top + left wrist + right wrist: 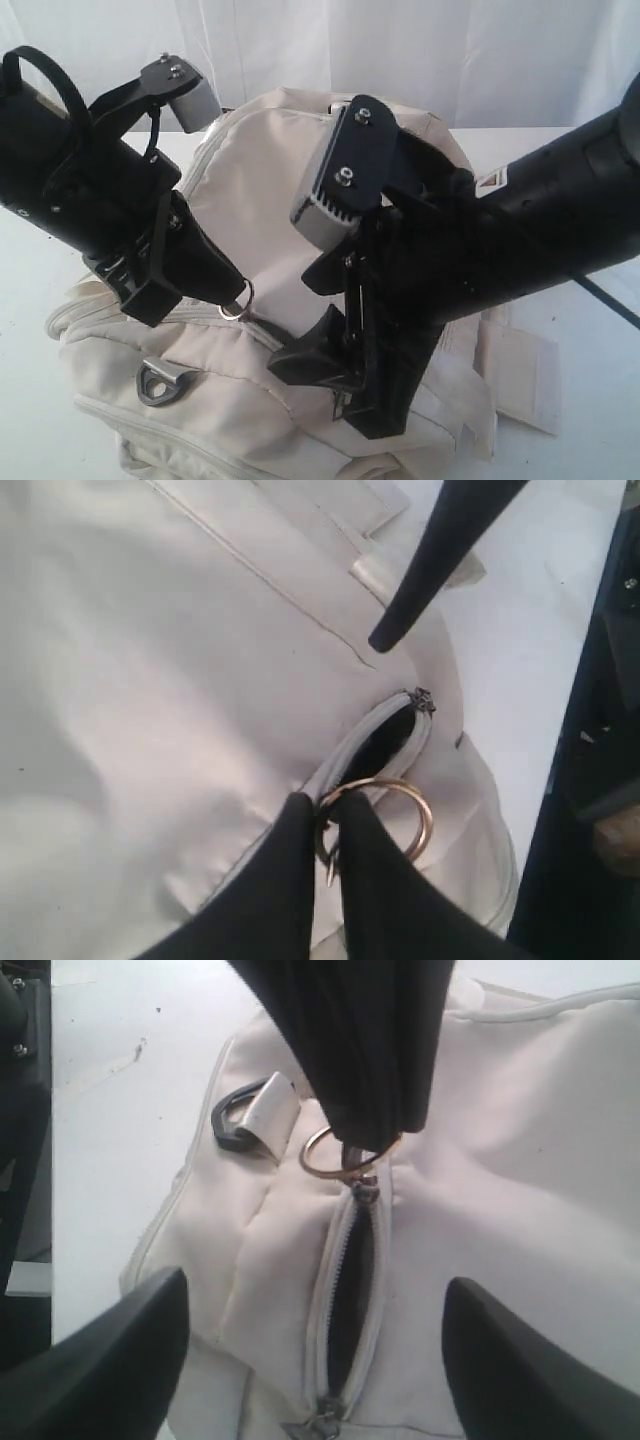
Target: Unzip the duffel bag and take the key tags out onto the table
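- Exterior view: cream bag [250,200] on white table [600,400], beneath both arms. Left gripper [228,283] clamped on a metal ring [240,299] at the bag's upper seam. Right gripper [335,380] just beside it, low over the fabric; jaw spacing hard to judge from this angle. Grey D-ring [165,383] lying on the bag's near side. Small label [490,182] with a red triangle on the right arm; writing too small to read.
- Left wrist view: two dark fingers [280,880] pinched together on the gold-toned ring [405,815]. Zip [385,735] just past the ring, parted a short way, dark inside. One finger of the right gripper above the fabric near the bag's edge.
- Right wrist view: fingers [110,1360] spread wide with nothing gripped, one on either side of the part-open zip [350,1290]. Dark lining [352,1300] in the gap; contents not discernible. Slider [320,1425] at one end of the zip, ring [320,1155] at the other, held in the left gripper's pinch. D-ring [235,1120] beside the ring, apart from it.
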Action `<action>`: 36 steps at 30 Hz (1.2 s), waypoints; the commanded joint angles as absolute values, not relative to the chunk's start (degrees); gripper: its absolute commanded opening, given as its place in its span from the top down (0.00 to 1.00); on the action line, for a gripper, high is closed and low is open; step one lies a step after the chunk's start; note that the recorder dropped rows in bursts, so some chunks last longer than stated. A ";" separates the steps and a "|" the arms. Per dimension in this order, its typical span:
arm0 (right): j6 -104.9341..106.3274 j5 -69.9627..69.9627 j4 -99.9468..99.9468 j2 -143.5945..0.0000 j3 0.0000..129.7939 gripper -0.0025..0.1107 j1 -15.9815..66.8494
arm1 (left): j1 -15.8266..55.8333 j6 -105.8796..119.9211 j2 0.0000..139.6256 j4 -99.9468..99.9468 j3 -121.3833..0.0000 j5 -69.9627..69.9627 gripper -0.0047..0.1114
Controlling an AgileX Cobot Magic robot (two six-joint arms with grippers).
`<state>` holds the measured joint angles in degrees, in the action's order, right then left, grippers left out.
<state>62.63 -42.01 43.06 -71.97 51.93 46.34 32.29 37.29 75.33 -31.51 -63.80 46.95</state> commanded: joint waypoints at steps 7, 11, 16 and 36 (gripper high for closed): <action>70.91 -36.60 54.28 -79.13 48.17 0.39 46.24 | 32.64 37.28 74.60 -29.92 -63.99 47.51 0.96; 69.73 -37.21 54.18 -81.55 48.17 0.57 46.24 | 32.64 37.39 74.60 -26.55 -63.99 47.61 0.96; 61.13 -38.14 45.69 -81.19 48.17 0.93 46.24 | 32.64 36.86 74.60 -24.14 -63.99 47.50 0.96; 28.90 -48.09 12.79 -80.70 48.73 0.98 46.24 | 32.64 24.07 74.60 -7.98 -60.60 43.54 0.96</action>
<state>31.75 -42.95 19.87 -80.77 49.25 46.44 32.64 27.29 75.23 -11.59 -61.04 43.86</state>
